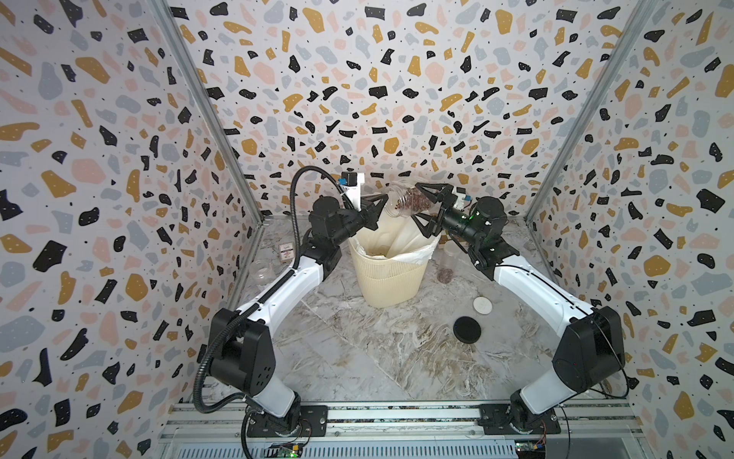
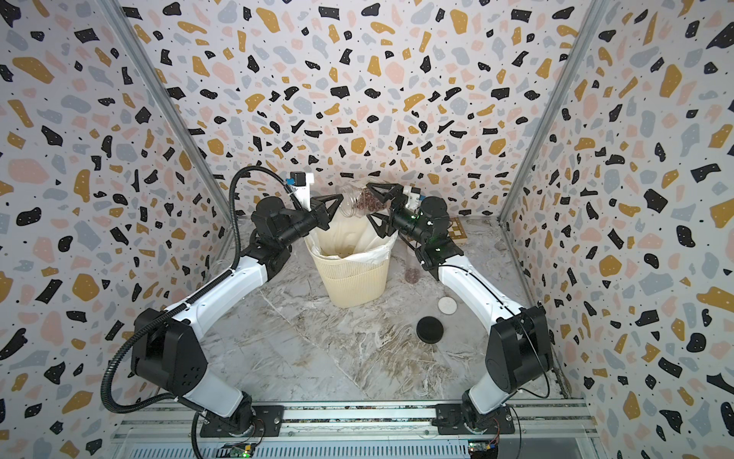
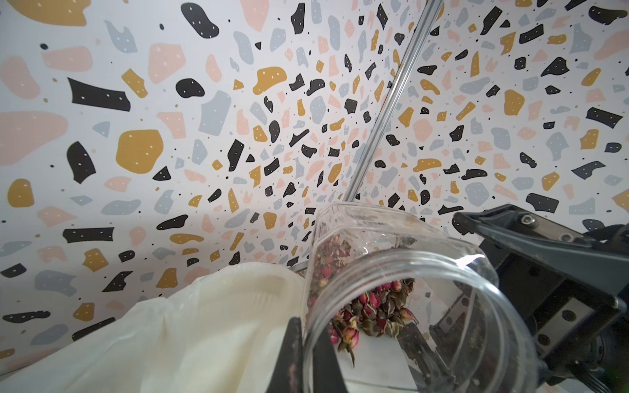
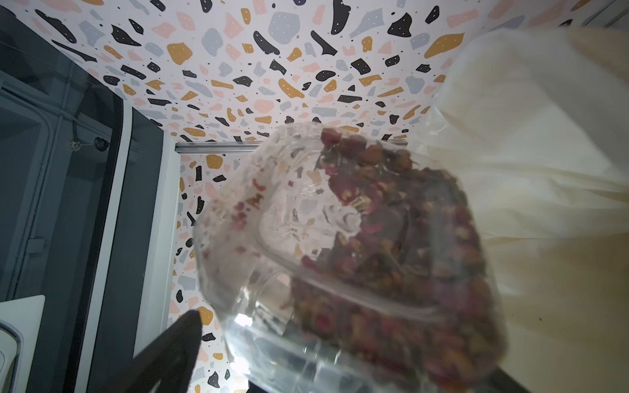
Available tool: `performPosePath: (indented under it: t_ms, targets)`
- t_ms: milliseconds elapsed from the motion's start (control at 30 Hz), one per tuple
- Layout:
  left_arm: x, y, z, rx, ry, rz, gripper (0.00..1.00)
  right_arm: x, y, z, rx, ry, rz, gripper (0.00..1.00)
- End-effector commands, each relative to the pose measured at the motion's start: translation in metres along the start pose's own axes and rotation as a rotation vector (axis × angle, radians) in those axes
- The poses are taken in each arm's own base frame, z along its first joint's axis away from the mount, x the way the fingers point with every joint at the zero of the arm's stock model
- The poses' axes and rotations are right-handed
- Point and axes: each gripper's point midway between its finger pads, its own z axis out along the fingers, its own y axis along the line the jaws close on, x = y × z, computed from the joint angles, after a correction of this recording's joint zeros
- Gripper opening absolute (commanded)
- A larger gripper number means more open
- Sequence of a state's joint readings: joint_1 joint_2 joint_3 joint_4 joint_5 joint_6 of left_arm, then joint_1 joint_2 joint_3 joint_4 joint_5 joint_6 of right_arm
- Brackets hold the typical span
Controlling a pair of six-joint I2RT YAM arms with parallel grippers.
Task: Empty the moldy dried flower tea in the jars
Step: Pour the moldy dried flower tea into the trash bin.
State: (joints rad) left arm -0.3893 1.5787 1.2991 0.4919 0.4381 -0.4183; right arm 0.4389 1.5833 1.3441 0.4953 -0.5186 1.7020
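Jar (image 1: 397, 207) lies nearly level, clamped near its base in your wide-spread right pincer (image 1: 417, 202); its mouth points away, toward your closed left pincer (image 1: 382, 200), tea (image 1: 411, 203) inside.

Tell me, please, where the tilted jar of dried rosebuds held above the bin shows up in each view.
Top view: jar at centre, tilted above the cream bin.
Top view: jar in the same spot, slightly further left in the picture.
Left wrist: jar close up, open mouth toward the camera.
Right wrist: jar close up and blurred, buds showing through its wall.
Shared landmark: the white bin bag.
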Motion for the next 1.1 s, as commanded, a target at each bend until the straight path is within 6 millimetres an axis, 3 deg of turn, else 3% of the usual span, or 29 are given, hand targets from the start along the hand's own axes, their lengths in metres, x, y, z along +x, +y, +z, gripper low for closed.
performPosePath:
  t_ms: [0,333,933,1033,1067]
  targets:
    - [-0.035,-0.024,-0.013,0.059,-0.138,0.098,0.00,0.003,0.040,-0.002,-0.093,-0.004,-0.050,0.99]
    - [-0.033,-0.047,-0.021,0.127,-0.170,0.177,0.00,0.000,0.034,0.007,-0.076,0.010,-0.046,1.00]
    - [-0.020,-0.042,-0.021,0.059,-0.136,0.251,0.00,-0.001,0.033,0.008,-0.070,0.015,-0.061,0.81]
    - [-0.017,-0.041,-0.021,0.056,-0.127,0.251,0.10,-0.004,0.032,0.006,-0.065,0.013,-0.060,0.80]
    - [-0.018,-0.041,-0.021,0.055,-0.128,0.253,0.18,-0.007,0.030,0.005,-0.062,0.006,-0.059,0.80]
